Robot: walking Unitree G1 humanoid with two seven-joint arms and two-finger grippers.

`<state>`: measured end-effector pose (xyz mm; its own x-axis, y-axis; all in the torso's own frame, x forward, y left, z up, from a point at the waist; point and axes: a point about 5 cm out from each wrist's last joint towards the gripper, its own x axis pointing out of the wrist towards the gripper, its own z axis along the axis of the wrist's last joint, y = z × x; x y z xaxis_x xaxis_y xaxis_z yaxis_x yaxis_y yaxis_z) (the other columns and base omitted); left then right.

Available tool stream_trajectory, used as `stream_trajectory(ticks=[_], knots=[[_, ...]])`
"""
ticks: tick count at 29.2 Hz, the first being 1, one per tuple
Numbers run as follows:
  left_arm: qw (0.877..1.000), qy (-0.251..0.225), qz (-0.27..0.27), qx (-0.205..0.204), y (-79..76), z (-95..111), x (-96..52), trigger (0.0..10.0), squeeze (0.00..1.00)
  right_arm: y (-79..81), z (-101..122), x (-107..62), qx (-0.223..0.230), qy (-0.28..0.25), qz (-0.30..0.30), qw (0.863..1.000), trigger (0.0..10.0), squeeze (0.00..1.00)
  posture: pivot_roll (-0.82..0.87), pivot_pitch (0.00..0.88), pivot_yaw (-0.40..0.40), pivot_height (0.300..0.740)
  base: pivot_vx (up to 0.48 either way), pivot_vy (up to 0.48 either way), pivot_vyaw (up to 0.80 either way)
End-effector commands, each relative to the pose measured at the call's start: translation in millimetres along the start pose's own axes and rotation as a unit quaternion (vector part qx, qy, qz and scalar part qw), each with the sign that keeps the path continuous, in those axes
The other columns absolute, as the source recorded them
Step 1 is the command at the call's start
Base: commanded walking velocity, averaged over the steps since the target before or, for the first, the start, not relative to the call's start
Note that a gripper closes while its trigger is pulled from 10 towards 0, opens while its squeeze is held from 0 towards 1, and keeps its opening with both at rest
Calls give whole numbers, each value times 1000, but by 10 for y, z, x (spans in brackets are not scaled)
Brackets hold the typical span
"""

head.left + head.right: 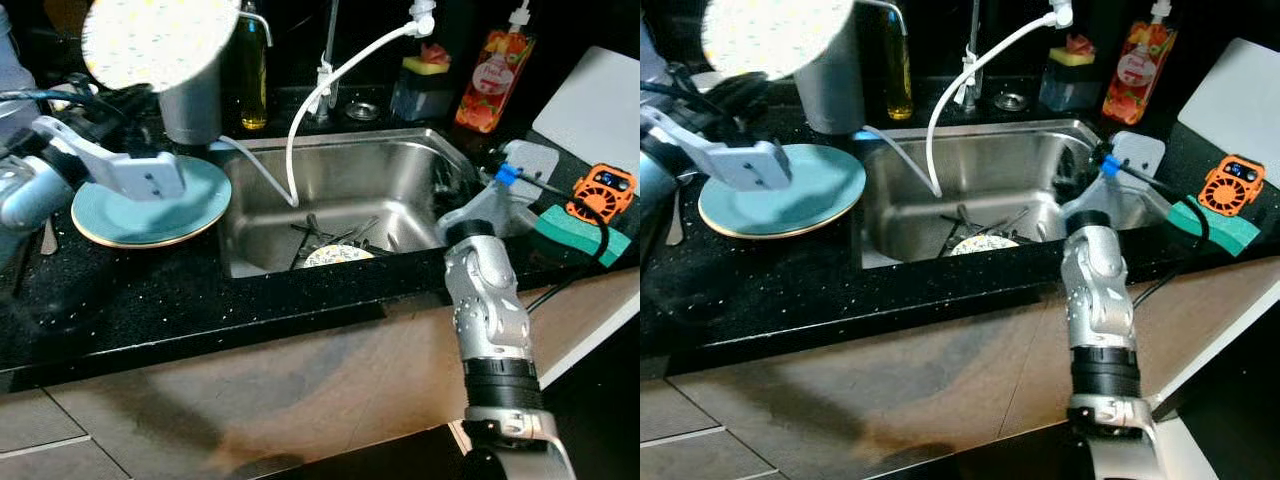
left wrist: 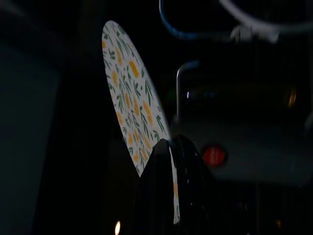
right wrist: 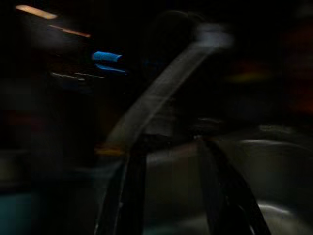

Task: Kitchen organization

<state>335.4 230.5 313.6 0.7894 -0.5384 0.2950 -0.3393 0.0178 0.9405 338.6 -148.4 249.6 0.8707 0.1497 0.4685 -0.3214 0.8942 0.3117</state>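
Note:
My left gripper [image 2: 166, 191] is shut on the lower edge of a white plate with yellow flowers [image 1: 160, 40], held up on edge above the counter's left side. The same flowered plate [image 2: 132, 103] stands edge-on in the left wrist view. Below it a teal plate [image 1: 150, 215] lies flat on the black counter, left of the steel sink [image 1: 400, 160]. A second flowered plate [image 1: 338, 256] lies in the basin among dark cutlery [image 1: 330, 232]. My right arm [image 1: 485, 300] reaches over the sink's right rim. In the dim right wrist view, my right gripper [image 3: 171, 196] is open over the basin.
A grey canister [image 1: 190, 100] and an oil bottle [image 1: 252, 70] stand behind the teal plate. A white hose [image 1: 330, 80] hangs into the sink. A soap bottle [image 1: 492, 70], white board [image 1: 595, 100], orange gadget [image 1: 603, 190] and green sponge [image 1: 580, 232] sit at the right.

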Motion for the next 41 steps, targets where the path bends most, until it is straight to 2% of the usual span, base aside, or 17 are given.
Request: stream_trajectory(ticks=[1, 2, 7, 9, 10, 12, 13, 14, 16, 20, 23, 25, 29, 41], knots=[[999, -37, 1, 0, -126, 162, 112, 10000, 0, 301, 56, -28, 88, 0, 114, 990, 10000, 0, 187, 2, -62, 740, 0, 0, 0], [999, -44, 0, 2, -156, 189, 134, 10000, 0, 341, 72, -36, 111, -1, 131, 985, 10000, 0, 187, 2, -62, 740, 0, 0, 0], [998, -69, 5, -3, -194, 322, 236, 10000, 0, 392, 93, -37, 150, 0, 154, 977, 10000, 0, 181, 0, -62, 740, 0, 0, 0], [996, -85, 25, -22, -201, 442, 328, 10000, 0, 442, 87, -56, 218, 9, 174, 960, 10000, 0, 181, 0, -60, 740, 0, 0, 0], [996, -85, 25, -22, -201, 442, 328, 10000, 0, 442, 87, -56, 218, 9, 174, 960, 10000, 0, 181, 0, -60, 740, 0, 0, 0], [994, -98, 32, -35, -259, 540, 384, 10000, 0, 470, 91, -76, 273, 9, 183, 944, 10000, 0, 171, 0, -56, 740, 0, 0, 0], [994, -98, 32, -35, -259, 540, 384, 10000, 0, 470, 91, -76, 273, 9, 183, 944, 10000, 0, 171, 0, -56, 740, 0, 0, 0], [993, -108, 34, -44, -317, 610, 410, 10000, 0, 462, 86, -81, 295, 15, 175, 939, 10000, 0, 171, 0, -56, 740, 0, 0, 0], [992, -113, 35, -48, -334, 644, 423, 10000, 0, 447, 90, -80, 310, 14, 168, 936, 10000, 0, 171, 0, -56, 740, 0, 0, 0], [991, -117, 36, -50, -344, 664, 432, 10000, 0, 436, 95, -81, 321, 13, 164, 933, 10000, 0, 171, 0, -56, 740, 0, 0, 0], [989, -134, 28, -61, -426, 781, 457, 10000, 0, 403, 106, -61, 361, 11, 152, 920, 10000, 0, 168, 0, -65, 740, 0, 0, 0], [987, -144, 25, -68, -467, 853, 467, 10000, 0, 399, 103, -39, 360, 16, 150, 921, 10000, 0, 167, 0, -68, 740, 0, 0, 0], [985, -153, 21, -76, -519, 921, 472, 10000, 0, 374, 80, -11, 334, 29, 136, 932, 10000, 0, 167, 0, -69, 740, 0, 0, 0], [978, -182, 17, -97, -593, 1118, 476, 10000, 0, 339, 64, 29, 331, 42, 114, 936, 10000, 0, 159, 0, -69, 740, 0, 0, 0]])
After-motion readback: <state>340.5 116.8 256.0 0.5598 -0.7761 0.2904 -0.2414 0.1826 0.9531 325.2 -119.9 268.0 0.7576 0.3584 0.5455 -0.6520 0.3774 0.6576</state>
